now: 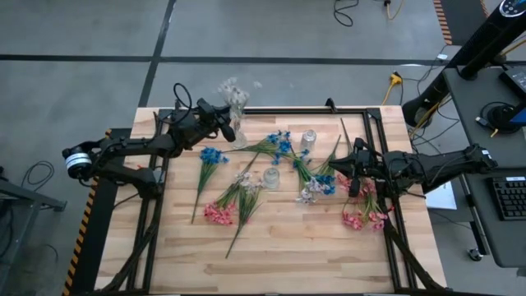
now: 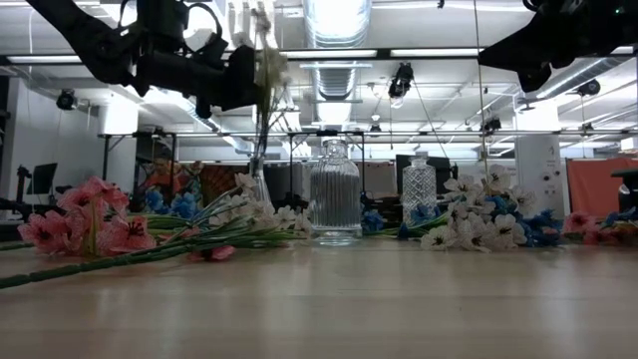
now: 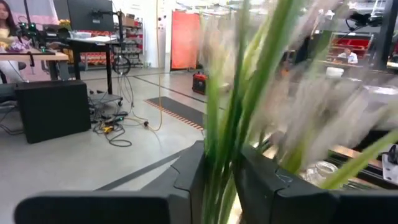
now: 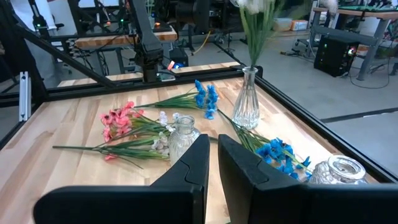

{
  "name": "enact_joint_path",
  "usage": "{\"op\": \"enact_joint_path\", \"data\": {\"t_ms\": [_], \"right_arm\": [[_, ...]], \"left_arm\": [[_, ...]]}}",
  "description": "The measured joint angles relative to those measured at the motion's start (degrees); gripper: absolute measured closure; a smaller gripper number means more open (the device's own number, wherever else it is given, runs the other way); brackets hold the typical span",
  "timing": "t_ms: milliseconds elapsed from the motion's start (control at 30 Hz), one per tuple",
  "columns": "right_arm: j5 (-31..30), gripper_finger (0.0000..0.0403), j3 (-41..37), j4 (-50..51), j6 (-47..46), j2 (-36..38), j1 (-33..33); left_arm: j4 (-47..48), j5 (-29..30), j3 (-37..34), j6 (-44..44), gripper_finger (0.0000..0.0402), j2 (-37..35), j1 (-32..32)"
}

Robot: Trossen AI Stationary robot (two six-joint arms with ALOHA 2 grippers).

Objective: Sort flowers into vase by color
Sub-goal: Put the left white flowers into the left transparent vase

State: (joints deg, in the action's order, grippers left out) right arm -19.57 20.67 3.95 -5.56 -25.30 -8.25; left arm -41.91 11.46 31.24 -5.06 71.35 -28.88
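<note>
Up at the wooden bench's [image 1: 312, 247] far edge, the left gripper [image 1: 229, 125] pinched white-blossomed green stems [image 3: 225, 124] standing in a clear glass vase [image 1: 238, 138]; the right gripper [image 1: 355, 179] hovered pressed together.

The near part of the table [image 1: 304, 255] is bare wood, so a gripper can pass there. The middle is crowded with scattered flowers [image 1: 246, 193] and three glass vases [image 1: 270, 178].

Readable text: none in any view.
Labels on vases: none legible.
Brands on arms: none legible.
Signs in room: too blurred or too small to read.
Numbers: none legible.
</note>
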Motion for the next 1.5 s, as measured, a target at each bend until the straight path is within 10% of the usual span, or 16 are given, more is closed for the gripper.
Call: {"op": "enact_joint_path", "data": {"t_ms": [1067,1500], "right_arm": [[0.0,0.0374,0.0,-0.01,-0.86,0.0,0.01],[0.0,0.0374,0.0,0.0,-0.87,0.02,0.02]], "left_arm": [[33.5,0.04,0.04,-5.16,0.0215,-17.9,0.0],[74.1,0.02,14.04,-7.21,0.0164,-21.79,0.17]]}}
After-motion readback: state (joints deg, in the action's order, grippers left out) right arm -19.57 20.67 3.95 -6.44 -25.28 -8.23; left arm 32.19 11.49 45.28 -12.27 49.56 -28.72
